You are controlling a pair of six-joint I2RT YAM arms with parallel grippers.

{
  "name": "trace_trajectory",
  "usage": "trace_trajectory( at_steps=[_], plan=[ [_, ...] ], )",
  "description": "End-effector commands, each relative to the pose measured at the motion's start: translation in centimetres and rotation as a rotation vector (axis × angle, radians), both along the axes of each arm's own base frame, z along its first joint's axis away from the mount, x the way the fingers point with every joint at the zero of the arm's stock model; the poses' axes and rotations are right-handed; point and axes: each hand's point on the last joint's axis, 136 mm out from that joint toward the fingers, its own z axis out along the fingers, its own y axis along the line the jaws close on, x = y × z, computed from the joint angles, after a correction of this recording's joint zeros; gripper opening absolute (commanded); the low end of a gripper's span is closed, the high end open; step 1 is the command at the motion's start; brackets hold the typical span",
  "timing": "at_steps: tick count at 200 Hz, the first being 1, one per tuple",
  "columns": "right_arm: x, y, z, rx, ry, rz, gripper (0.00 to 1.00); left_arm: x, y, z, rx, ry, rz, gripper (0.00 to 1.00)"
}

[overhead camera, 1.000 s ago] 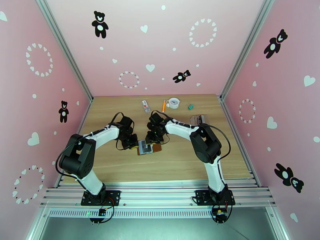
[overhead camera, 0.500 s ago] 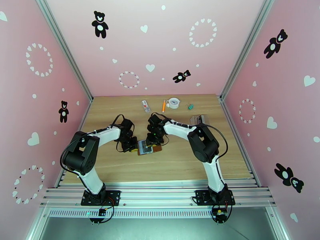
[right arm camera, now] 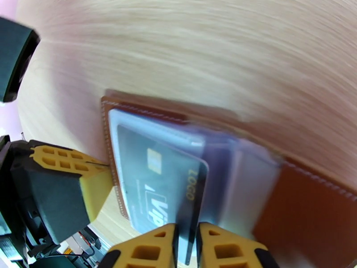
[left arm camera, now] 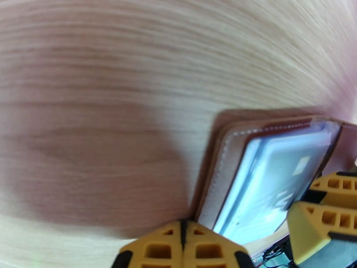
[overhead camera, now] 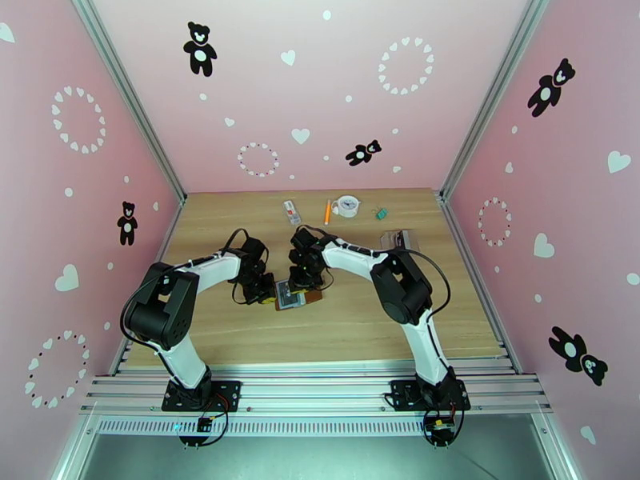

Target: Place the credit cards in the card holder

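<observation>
The right gripper (right arm camera: 187, 229), clamped on the card (right arm camera: 156, 184), may bend it if the wallet (right arm camera: 312, 206) slides away from the left gripper (left arm camera: 180, 226), whose fingers are together.

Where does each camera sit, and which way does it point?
Top external: above and behind the arms, looking down at the table, both arms whole.
Left wrist: low over the table, facing the card holder's edge; left gripper shut at bottom.
Right wrist: close above the open card holder; right gripper pinches a credit card.
Shared: wrist views both show the card holder.
</observation>
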Motion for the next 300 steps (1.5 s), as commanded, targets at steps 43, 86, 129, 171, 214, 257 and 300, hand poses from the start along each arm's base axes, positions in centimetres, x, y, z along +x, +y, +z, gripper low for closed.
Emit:
trace_trajectory(
  at_steps=[43, 86, 129, 171, 214, 257, 300],
  plan=[
    [-0.9, 1.1, 0.2, 0.011, 0.007, 0.053, 0.18, -0.1, 0.2, -1.2, 0.015, 0.006, -0.004, 0.0],
    [0.5, 0.6, 3.3, -0.008, -0.109, 0.069, 0.34, 0.8, 0.6, 1.1, 0.035, -0.056, -0.004, 0.03],
    [1.1, -0.4, 4.7, -0.033, -0.155, 0.059, 0.29, 1.6, 0.6, 3.2, 0.032, -0.108, 0.006, 0.15],
    [0.5, -0.5, 2.4, -0.045, -0.095, 0.034, 0.1, 1.5, 0.5, 3.1, 0.024, -0.105, 0.014, 0.15],
    [0.2, -0.2, 0.4, -0.059, -0.041, 0.026, 0.07, 1.3, 0.5, 2.6, 0.02, -0.096, 0.017, 0.15],
    [-0.4, -0.6, -1.4, -0.089, 0.001, 0.031, 0.05, 1.4, 0.4, 2.5, 0.017, -0.095, 0.025, 0.15],
    [-0.5, -1.0, -1.5, -0.109, 0.001, 0.031, 0.03, 1.6, 0.4, 2.7, 0.017, -0.106, 0.032, 0.19]
  ],
)
